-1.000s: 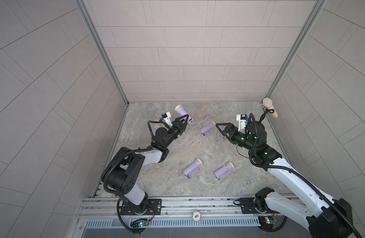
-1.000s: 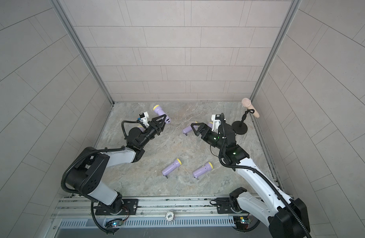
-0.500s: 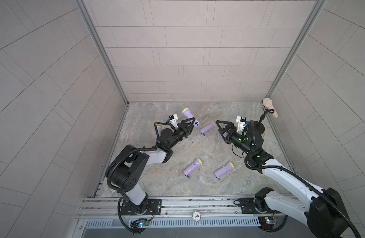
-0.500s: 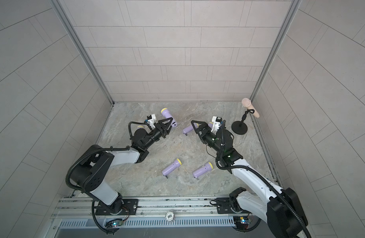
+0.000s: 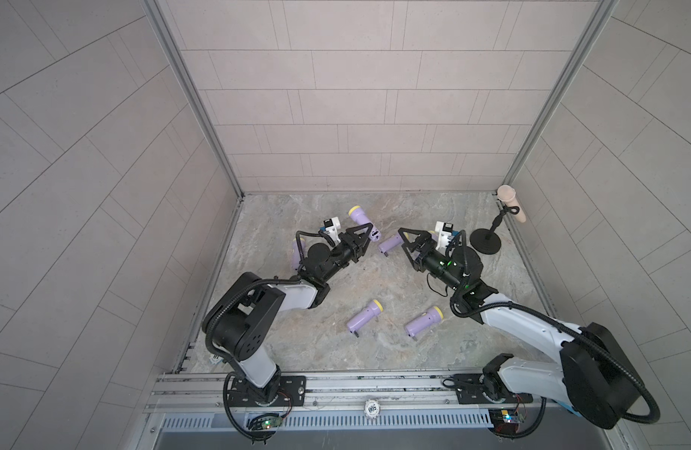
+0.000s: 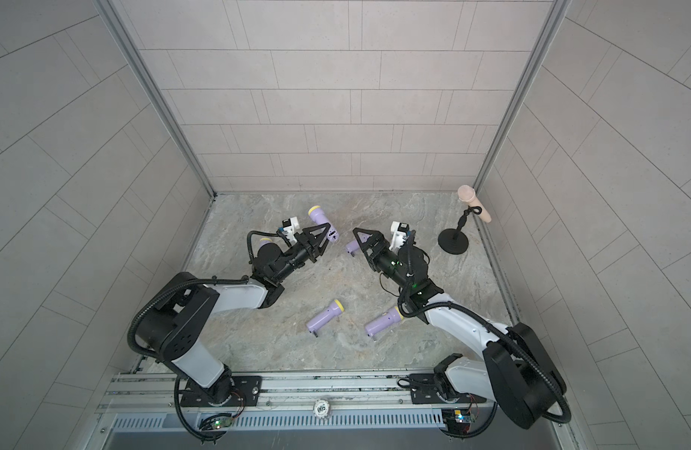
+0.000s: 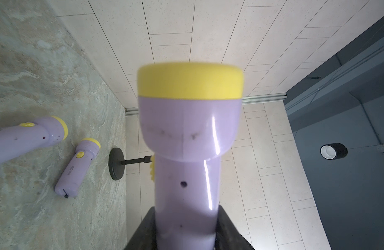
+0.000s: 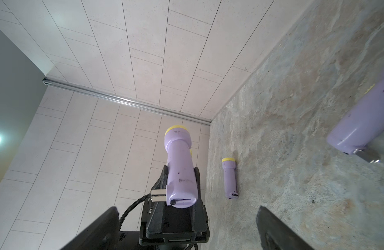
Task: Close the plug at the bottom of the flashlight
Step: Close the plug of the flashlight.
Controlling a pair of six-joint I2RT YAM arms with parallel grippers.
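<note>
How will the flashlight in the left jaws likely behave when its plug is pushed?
Flashlight looks rigid, glossy plastic, so it may slip. Gripped near the base, its head could pivot. Plug sticks sideways, probably hinged.

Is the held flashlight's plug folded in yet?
No, it is out: the metal prongs stick sideways from the base of the flashlight.

The raised flashlight (image 7: pixel 186 151) is rendered with a glossy lilac body and a yellow head band, and the same lilac-and-yellow scheme, with yellow switches, is repeated on the lying flashlights (image 5: pixel 363 317). The tabletop (image 5: pixel 375 280) is veined in grey, beige and faint green like marble. The walls (image 5: pixel 355 97) are tiled in pale beige-grey, and the stand (image 5: pixel 485 241) is black with a pinkish-beige tip.
</note>
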